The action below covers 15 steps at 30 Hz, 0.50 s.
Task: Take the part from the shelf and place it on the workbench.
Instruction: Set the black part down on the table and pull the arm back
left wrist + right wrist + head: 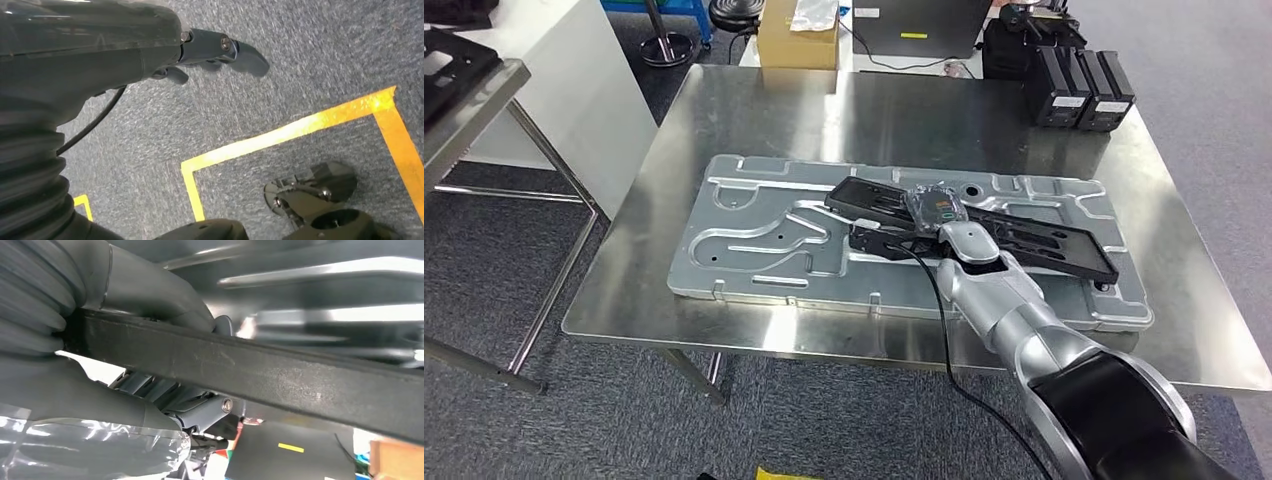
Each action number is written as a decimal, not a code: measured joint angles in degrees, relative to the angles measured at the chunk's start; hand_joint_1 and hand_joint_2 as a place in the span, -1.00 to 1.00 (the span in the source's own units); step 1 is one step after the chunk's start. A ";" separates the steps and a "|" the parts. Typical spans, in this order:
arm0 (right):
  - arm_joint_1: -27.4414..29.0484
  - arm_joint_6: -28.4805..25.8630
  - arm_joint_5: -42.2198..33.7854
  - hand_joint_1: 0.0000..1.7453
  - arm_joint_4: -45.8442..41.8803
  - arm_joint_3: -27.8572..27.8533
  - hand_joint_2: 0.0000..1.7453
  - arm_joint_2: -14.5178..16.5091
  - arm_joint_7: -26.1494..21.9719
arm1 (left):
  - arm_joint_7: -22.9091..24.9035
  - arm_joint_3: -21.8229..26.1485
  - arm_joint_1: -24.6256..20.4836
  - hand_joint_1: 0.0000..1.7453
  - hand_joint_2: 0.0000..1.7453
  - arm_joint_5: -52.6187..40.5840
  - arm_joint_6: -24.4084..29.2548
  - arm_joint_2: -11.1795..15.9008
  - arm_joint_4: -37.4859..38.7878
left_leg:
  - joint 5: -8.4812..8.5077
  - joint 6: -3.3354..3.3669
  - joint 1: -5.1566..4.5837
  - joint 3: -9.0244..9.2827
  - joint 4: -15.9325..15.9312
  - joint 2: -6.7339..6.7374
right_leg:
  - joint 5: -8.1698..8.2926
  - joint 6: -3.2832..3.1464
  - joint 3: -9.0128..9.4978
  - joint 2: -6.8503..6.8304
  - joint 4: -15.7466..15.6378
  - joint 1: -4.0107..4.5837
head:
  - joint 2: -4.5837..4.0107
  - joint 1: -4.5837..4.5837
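A long flat black part (1024, 240) with cut-outs lies slantwise over a stamped silver panel (754, 230) on the steel workbench (824, 110). My right hand (934, 210), wrapped in clear film, sits over the part's middle and grips it. In the right wrist view the part's black edge (280, 375) runs between the thumb and the fingers (165, 395). Whether the part rests fully on the panel I cannot tell. My left hand (215, 55) hangs over the carpet and holds nothing, its fingers apart.
Black boxes (1079, 90) stand at the workbench's far right corner and a cardboard box (798, 40) behind its far edge. A metal shelf (464, 90) stands to the left. Yellow tape (300, 130) marks the carpet.
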 joint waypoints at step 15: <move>-1.49 -4.75 -9.79 -1.00 0.03 -10.49 1.00 0.63 -2.13 | 2.21 -0.06 -1.63 -1.00 0.00 -0.42 3.55 -1.00 0.00 | 0.45 0.52 0.04 0.16 -0.49 -0.06 | -0.12 -0.13 0.39 -0.57 -0.33 0.41 | -0.01 0.03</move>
